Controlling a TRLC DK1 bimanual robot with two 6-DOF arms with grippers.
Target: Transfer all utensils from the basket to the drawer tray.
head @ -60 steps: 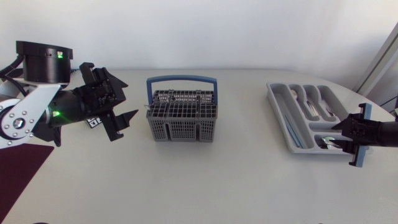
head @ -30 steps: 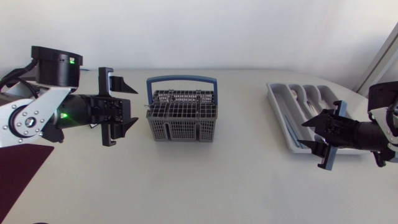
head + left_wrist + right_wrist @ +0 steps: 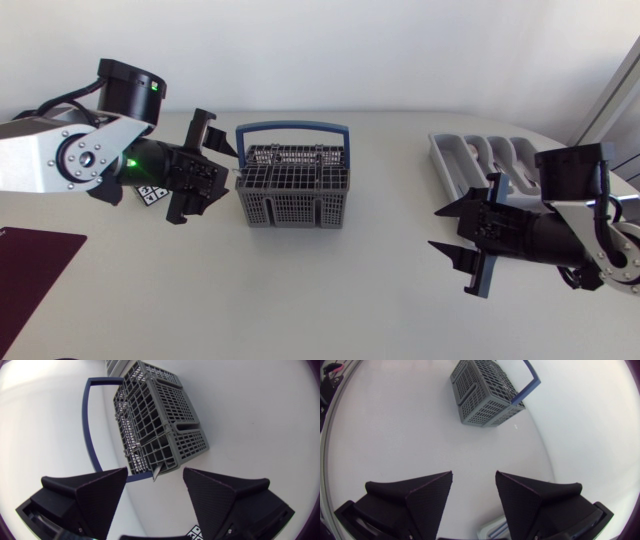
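Note:
The grey slotted basket with a blue handle stands at the table's middle. My left gripper hovers open and empty just beside its left wall. In the left wrist view the basket lies straight ahead of the open gripper, and a metal utensil tip pokes out at its near corner. The grey drawer tray sits at the back right with cutlery in it, partly hidden by my right arm. My right gripper is open and empty, left of the tray, pointing toward the basket.
A dark maroon mat covers the front left corner. A small black-and-white tag lies under my left arm. Bare white table stretches between the basket and my right gripper.
My left gripper swung right, up to the basket's left side. My right arm drew back from the tray and moved left, its fingers spreading wider.

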